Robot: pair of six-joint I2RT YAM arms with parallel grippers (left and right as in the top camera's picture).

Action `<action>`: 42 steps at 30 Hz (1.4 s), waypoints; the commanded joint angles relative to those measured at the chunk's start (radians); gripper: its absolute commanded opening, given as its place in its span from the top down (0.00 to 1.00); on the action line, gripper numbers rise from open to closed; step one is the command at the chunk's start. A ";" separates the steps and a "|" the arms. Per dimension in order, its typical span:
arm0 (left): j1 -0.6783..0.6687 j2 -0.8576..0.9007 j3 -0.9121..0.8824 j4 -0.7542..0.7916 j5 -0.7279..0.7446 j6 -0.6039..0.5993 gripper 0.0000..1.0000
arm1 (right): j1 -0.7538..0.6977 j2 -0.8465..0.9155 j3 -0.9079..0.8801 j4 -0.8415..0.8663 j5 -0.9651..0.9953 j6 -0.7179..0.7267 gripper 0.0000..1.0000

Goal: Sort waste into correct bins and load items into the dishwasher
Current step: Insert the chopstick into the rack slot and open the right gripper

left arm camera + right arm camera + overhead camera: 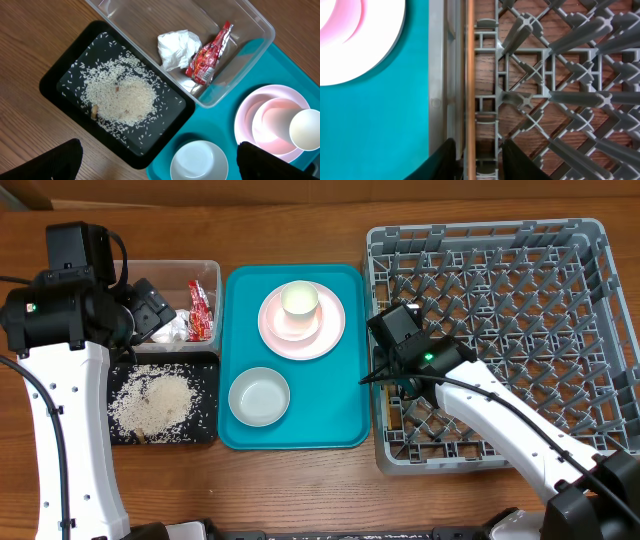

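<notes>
Right claw (pixel 480 162) hangs over the rack (pixel 470 230), on its 9 o'clock wall, just beside the tray (pixel 235 440). A thin brown stick (pixel 468 75) runs between the jaws along that wall. It sits nearer one finger with a gap to the other, so can't tell if it's pinched or lying loose. Left claw (pixel 157 160) is spread wide, empty, over the clear bin's 6 o'clock edge. Dishes not yet loaded: plate (pixel 330 330) at the tray's 1 o'clock with a cup (pixel 299 300) standing on it, bowl (pixel 259 396) at 7 o'clock. Waste looks sorted: wrapper (pixel 210 52) and tissue (pixel 175 47) in the clear bin (pixel 250 22), rice (pixel 120 97) on the black tray (pixel 55 80) at the bin's 6 o'clock. Risks: the stick is thin and the rack floor is open grid, so a release here could drop it through to the counter (pixel 30 40) or leave it wedged between wall and pegs. The claw is low by the wall, so a sideways move could snag the pegs and shove the rack. The cup is loose on the plate, so lifting the plate first could tip it. Both arms are near the tray, so reaching together risks a clash.
</notes>
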 commanded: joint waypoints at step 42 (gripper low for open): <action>-0.002 0.002 0.002 0.000 -0.003 0.012 0.00 | -0.003 0.001 -0.007 -0.230 -0.312 0.100 0.96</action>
